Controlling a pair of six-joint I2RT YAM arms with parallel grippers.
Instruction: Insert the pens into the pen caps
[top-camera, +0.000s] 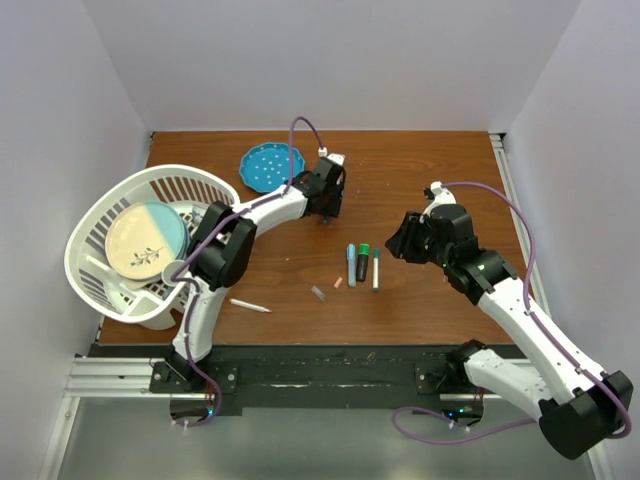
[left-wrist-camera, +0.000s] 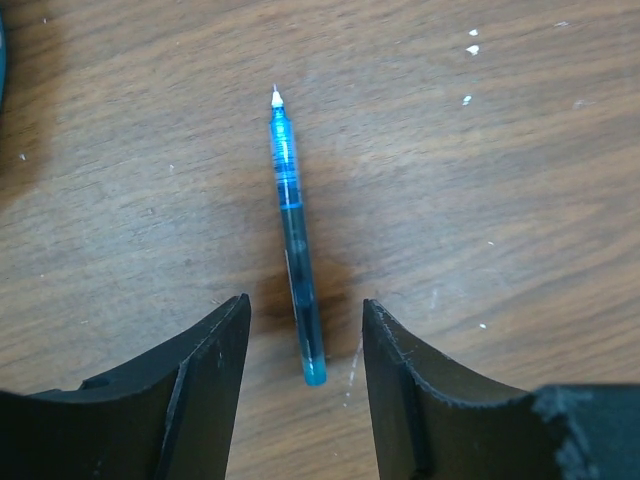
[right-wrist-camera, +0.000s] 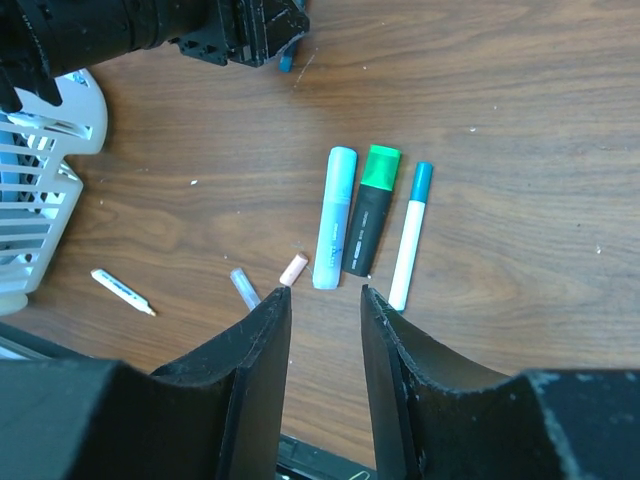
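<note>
blue pen (left-wrist-camera: 290, 200) lies between parted jaws of the left gripper (left-wrist-camera: 305, 303), seemingly untouched.

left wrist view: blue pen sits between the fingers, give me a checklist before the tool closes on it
1. Blue pen lined up in the left tool gap: ok, its rear end lies between the fingers.
2. Left tool open with clearance on both sides of the pen: ok.
3. Pen lying flat on the table: ok.
4. Pen tip bare, ready for a cap: ok, the white tip shows.
5. Cap that fits this pen: cannot tell; a pink cap and a grey cap lie loose.
6. Right tool free to fetch a cap: ok, open and empty.
</note>
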